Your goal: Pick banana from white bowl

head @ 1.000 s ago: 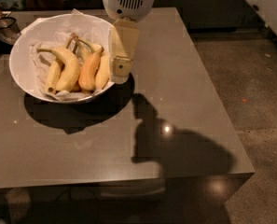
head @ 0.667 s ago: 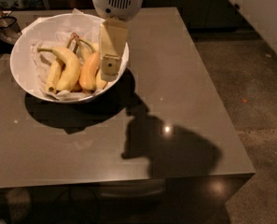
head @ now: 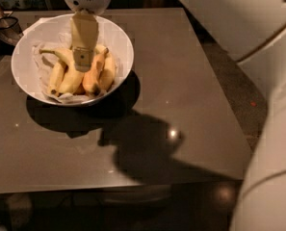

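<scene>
You are at the approach step: the gripper (head: 83, 61) hangs above the white bowl (head: 124, 40). Whether it is open or closed cannot be told. The banana (head: 67, 81) lies directly beneath its tip, among the others. Next, you likely need a short descent onto that thick body.

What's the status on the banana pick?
Gripper above white bowl, over the fruit. Banana lying in bowl, not lifted. Orange-tinged banana crowding close alongside.

Thick curved pale-yellow banana (head: 69, 81), long thin stem, inside deep white bowl (head: 116, 40), tool (head: 83, 62) over it.
</scene>
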Action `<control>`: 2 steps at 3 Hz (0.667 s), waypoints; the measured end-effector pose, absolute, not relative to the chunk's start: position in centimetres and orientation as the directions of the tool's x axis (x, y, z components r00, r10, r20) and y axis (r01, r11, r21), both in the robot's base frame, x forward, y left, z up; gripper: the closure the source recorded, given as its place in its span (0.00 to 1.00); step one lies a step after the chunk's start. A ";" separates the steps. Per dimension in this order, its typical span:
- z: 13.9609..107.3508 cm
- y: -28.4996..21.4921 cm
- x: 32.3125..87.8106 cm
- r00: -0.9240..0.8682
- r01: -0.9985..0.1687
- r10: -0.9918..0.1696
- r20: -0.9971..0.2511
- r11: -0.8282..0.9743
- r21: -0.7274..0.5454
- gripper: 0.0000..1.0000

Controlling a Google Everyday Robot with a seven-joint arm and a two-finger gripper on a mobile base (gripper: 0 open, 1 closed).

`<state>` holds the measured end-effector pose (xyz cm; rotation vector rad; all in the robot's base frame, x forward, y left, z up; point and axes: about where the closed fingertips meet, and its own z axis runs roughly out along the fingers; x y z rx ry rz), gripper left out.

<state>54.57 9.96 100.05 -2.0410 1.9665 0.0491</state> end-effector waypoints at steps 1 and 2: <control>100.0 12.3 55.7 0.067 -0.980 -0.971 -0.230 -0.020 -0.200 0.25; 99.4 13.8 56.7 0.066 -0.980 -0.973 -0.220 -0.022 -0.199 0.26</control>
